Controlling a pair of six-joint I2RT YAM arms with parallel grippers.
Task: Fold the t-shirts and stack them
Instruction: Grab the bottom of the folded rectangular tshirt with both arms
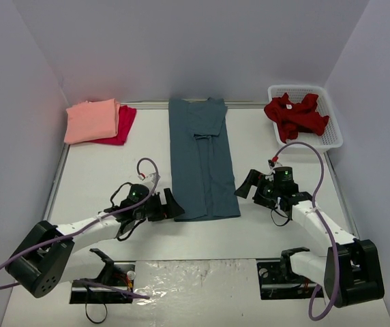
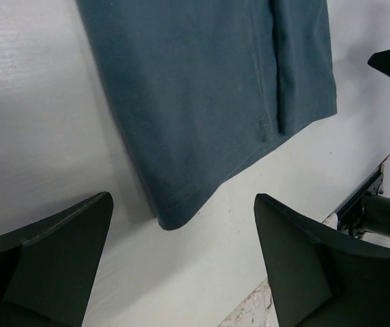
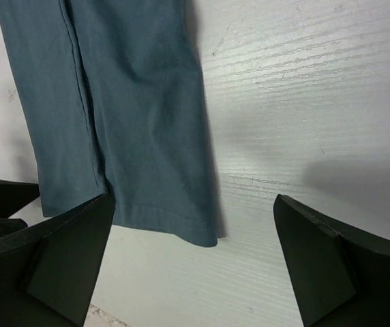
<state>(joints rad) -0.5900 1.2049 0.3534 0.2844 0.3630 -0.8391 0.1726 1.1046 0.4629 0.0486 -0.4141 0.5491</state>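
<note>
A slate-blue t-shirt [image 1: 200, 160] lies folded into a long strip down the middle of the table. My left gripper [image 1: 170, 206] stands open at the strip's near left corner [image 2: 171, 218], nothing between its fingers. At the near right corner [image 3: 205, 235] my right gripper [image 1: 247, 185] is also open and empty. A folded salmon-pink t-shirt [image 1: 91, 120] rests on a crimson t-shirt [image 1: 121, 126] at the far left. A dark red t-shirt [image 1: 296, 114] is crumpled in the basket.
The white lattice basket [image 1: 331, 133] sits at the far right corner. Grey walls close in the table on three sides. Both arm bases and their cables are at the near edge.
</note>
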